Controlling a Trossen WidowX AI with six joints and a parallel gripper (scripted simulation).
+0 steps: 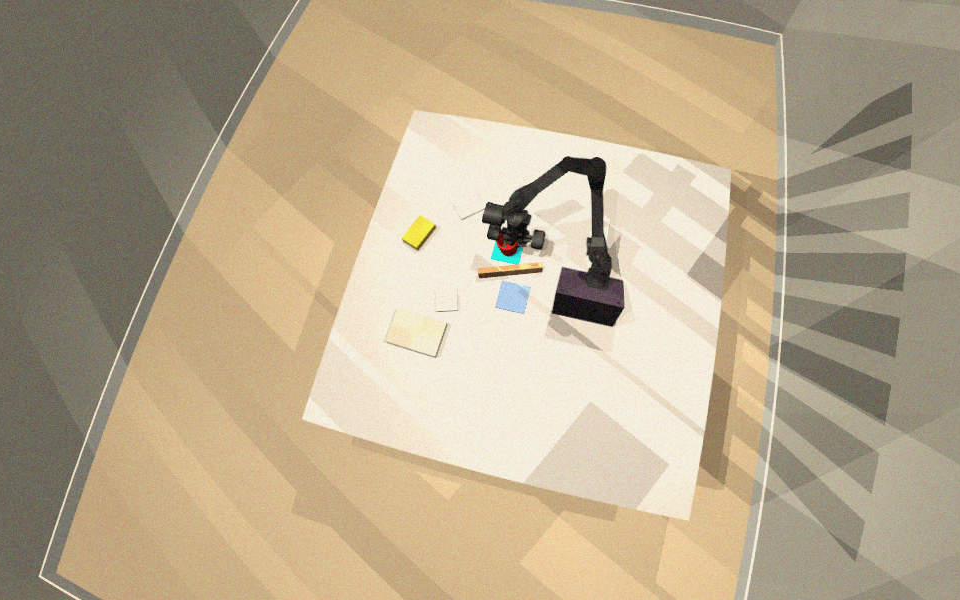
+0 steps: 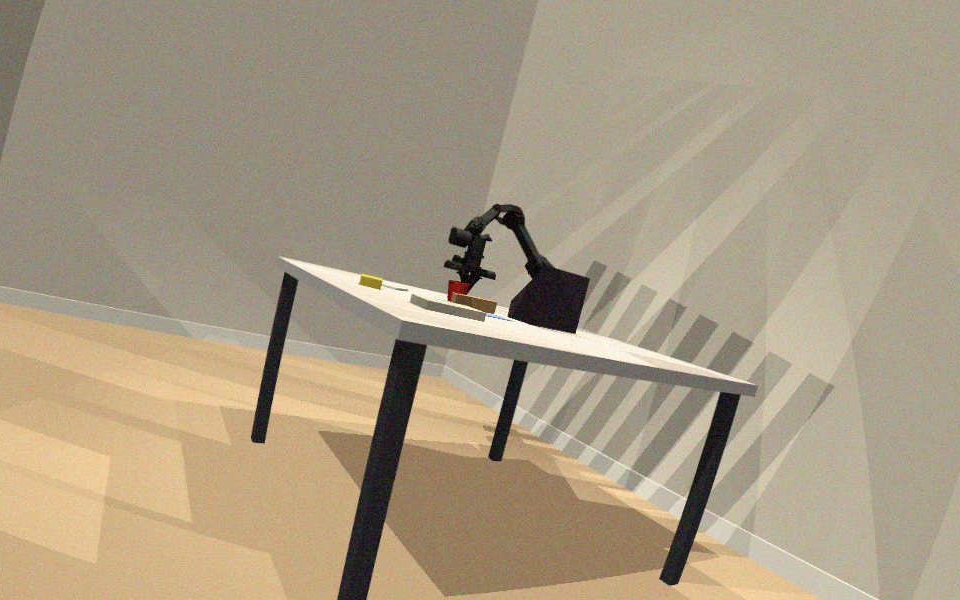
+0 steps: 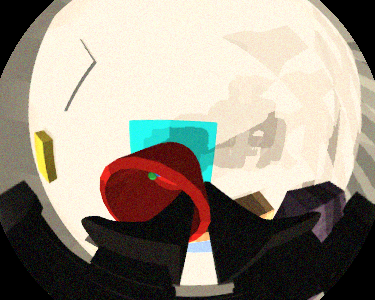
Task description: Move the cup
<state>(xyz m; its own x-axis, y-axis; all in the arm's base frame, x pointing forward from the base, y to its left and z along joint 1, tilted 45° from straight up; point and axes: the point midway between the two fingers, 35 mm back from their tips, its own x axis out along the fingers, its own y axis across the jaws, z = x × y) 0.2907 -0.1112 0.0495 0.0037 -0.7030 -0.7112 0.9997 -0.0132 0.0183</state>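
Two pads are lying beside the bar (image 1: 510, 270), cyan (image 1: 506, 255) and blue (image 1: 513, 296); one cup (image 3: 154, 184) is sitting clamped in the claw (image 3: 199, 217), over cyan.

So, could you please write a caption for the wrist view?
Fingers pinch the red cup by its rim above the cyan pad, one green marble visible inside.

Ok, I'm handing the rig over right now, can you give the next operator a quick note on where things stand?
Gripper: shut on the red cup's rim, cup upright over the cyan pad.
A green marble shows inside the cup; none seen spilled.
The wooden bar lies between the cyan pad and the light blue pad.
Done: cup carried over the cyan pad, low above it.
Left: confirm it rests on the pad, open the gripper, back away. Whether the base touches yet cannot be told.
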